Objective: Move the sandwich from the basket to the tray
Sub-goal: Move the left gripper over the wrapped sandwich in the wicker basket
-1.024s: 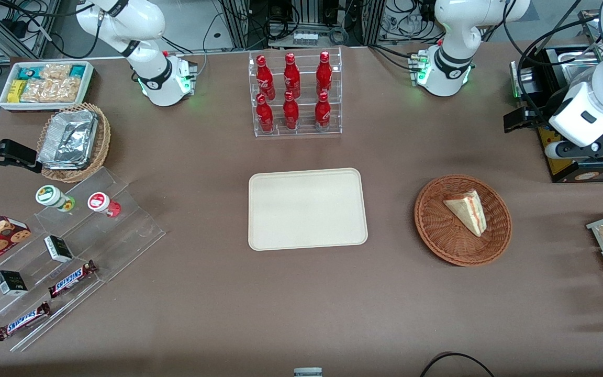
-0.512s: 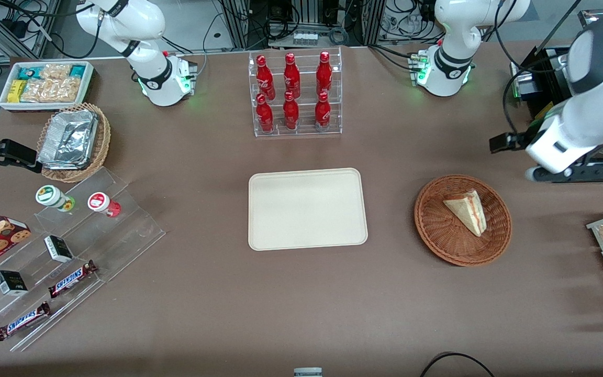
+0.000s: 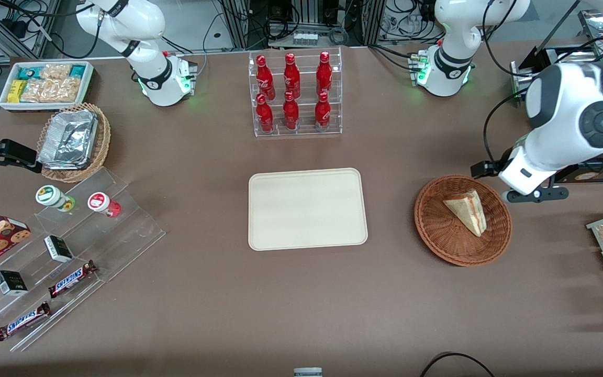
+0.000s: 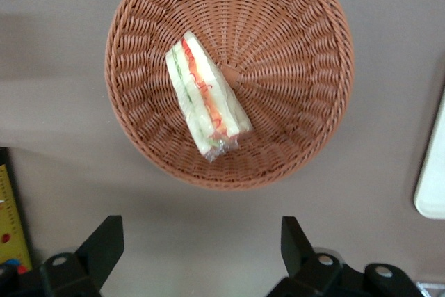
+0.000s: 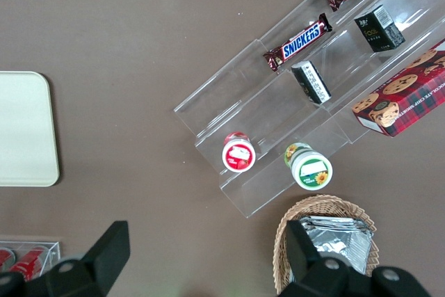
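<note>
A: From the front, here comes the working arm. A second ago it sat out at its own end of the table, well apart from the basket; now it has swung in, and the gripper hangs just beside the basket's rim.

B: And the sandwich?

A: Hasn't budged. It lies in the basket, tilted against the weave. The tray sits bare, well apart from the basket toward the parked arm's end.

B: So no pick-up yet.

A: None. I'd call this the approach, with the whole carry still ahead.

B: Wrist camera on the working arm?

A: It looks straight down on the basket. The sandwich rests near the basket's middle, its red and green filling edge facing up. The gripper has its dark fingers spread wide with nothing between them, and they're short of the basket's rim, not yet over the sandwich. A corner of the tray peeks in beside the basket.

B: The parked arm's camera?

A: An edge of the tray; no sandwich basket there.
</note>
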`<state>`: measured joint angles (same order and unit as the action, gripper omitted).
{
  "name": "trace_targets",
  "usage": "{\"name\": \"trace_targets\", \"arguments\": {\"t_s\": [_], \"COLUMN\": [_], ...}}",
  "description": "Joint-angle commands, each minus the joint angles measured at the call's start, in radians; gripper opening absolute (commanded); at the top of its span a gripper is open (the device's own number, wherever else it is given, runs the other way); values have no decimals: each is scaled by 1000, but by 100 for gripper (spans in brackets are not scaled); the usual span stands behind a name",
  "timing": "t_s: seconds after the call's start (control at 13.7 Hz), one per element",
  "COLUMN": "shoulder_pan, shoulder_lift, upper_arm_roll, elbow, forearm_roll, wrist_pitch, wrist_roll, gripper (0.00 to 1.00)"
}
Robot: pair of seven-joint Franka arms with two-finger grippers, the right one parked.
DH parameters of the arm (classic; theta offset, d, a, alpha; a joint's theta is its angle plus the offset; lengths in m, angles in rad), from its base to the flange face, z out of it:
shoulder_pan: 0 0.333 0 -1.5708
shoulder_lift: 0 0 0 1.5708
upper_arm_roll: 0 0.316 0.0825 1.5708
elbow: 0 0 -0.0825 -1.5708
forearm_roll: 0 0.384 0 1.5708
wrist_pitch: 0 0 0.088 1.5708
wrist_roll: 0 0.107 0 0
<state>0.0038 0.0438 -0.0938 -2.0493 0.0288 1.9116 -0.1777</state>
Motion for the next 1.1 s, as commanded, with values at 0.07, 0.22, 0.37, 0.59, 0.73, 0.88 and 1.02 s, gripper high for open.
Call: {"name": "trace_targets", "arguments": {"t_s": [0.07, 0.22, 0.37, 0.59, 0.73, 0.88, 1.02], "shoulder_pan": [-4, -8, -8, -8, -4, -2, -1], "shoulder_lift": [43, 62, 64, 76, 74, 85, 108], "upper_arm_roll": [2, 0, 0, 2, 2, 2, 3], "elbow": [-28, -48, -69, -98, -143, -160, -167], "forearm_roll": [17, 17, 17, 17, 17, 17, 17], "wrist_pitch": [92, 156, 188, 240, 294, 332, 366], "wrist_roll": [-206, -420, -444, -492, -506, -510, -517], "gripper": [100, 100, 100, 100, 100, 100, 100]}}
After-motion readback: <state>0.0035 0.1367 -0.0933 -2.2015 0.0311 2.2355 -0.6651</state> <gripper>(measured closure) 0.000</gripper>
